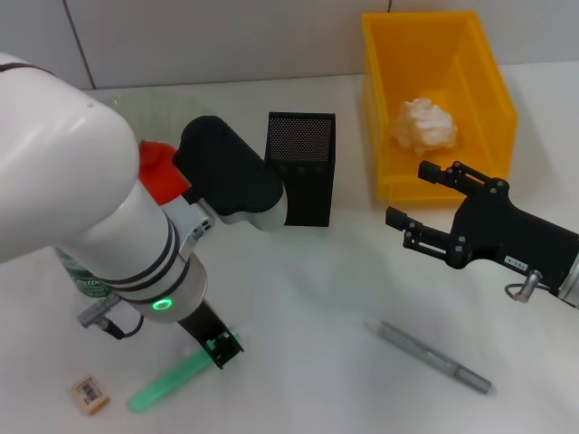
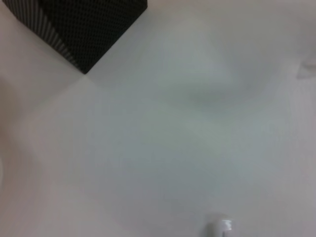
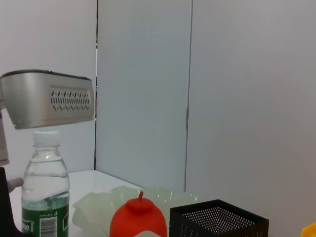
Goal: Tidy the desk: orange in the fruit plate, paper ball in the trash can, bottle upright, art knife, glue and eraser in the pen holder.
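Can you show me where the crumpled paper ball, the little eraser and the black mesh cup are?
Crumpled white paper ball [image 1: 423, 126], head view: its middle.
Tiny tan eraser with barcode [image 1: 90, 394], head view: its labelled top.
Square black mesh pen holder [image 1: 304, 172], head view: its front wall.

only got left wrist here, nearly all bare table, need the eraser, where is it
Observer: The eraser lies flat on the table at the near left of the head view, left of the left gripper, which is low over a green stick.
Operator: ok, is the bottle upright
Observer: Yes. The right wrist view shows the bottle standing upright with its cap on.
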